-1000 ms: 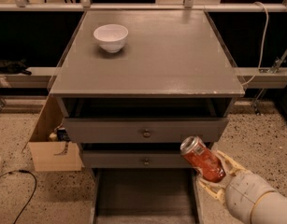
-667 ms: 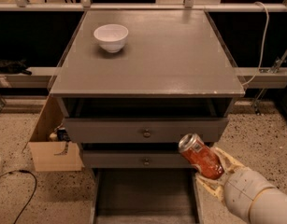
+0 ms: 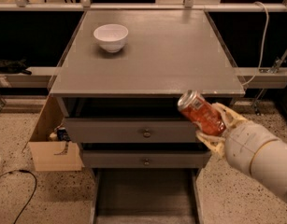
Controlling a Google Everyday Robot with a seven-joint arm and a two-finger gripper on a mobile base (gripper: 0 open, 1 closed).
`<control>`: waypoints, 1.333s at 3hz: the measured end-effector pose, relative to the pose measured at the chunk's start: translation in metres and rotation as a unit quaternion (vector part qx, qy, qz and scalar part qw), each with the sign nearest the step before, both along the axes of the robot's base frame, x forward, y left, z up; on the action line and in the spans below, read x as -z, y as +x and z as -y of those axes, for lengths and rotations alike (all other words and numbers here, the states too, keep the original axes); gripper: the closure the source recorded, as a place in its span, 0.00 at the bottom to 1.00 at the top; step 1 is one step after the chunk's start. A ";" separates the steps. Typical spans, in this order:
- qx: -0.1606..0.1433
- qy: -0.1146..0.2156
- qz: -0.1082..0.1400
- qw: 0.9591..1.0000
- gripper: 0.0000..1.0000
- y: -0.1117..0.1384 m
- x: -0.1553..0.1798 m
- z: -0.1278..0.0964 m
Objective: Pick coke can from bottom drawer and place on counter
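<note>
Compared with a second ago, the small red metal coke can with its silver top rim (image 3: pixel 201 113) is higher: then it was level with the lower of the two knobbed drawers, and now it is in front of the right end of the upper shallow grey drawer with a round knob (image 3: pixel 147 133), its top close under the front edge of the broad flat grey counter (image 3: pixel 157 50). The pale, rounded arm (image 3: pixel 257 155) has come up with it, reaching in from the lower right.

The cream two-finger gripper (image 3: pixel 217 126) is clamped around the lower half of the can, one finger (image 3: pixel 229 115) along its upper side and the other below. The can is clear of the drawers and the counter, touching only the gripper.

The can is tilted, its long axis running from upper left to lower right. The silver top points up and left toward the counter's edge, and the base is buried in the gripper.

The deep grey bottom drawer with its flat floor (image 3: pixel 143 192) stands pulled out beneath, with the second knobbed grey drawer (image 3: pixel 146 162) just above it. A round white bowl (image 3: pixel 111 36) sits upright at the counter's far left, well apart from the can. An open brown cardboard box (image 3: pixel 52 146) rests on the speckled floor beside the cabinet's left side
</note>
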State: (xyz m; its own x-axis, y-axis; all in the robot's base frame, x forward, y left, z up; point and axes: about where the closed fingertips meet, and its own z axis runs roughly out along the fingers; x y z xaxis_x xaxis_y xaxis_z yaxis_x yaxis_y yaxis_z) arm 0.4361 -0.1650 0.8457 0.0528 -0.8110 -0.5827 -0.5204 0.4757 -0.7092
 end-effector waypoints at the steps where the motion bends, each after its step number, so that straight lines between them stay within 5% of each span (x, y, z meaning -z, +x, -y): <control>1: 0.005 -0.023 0.038 0.999 1.00 0.038 -0.056 0.008; 3: 0.003 -0.037 0.039 0.999 1.00 0.031 -0.055 0.004; 4: 0.015 -0.050 0.071 0.996 1.00 0.049 -0.089 0.014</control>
State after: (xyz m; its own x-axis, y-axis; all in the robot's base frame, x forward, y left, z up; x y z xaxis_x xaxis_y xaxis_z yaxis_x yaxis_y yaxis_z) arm 0.4853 -0.1791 0.9352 0.1041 -0.8668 -0.4877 -0.3992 0.4127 -0.8187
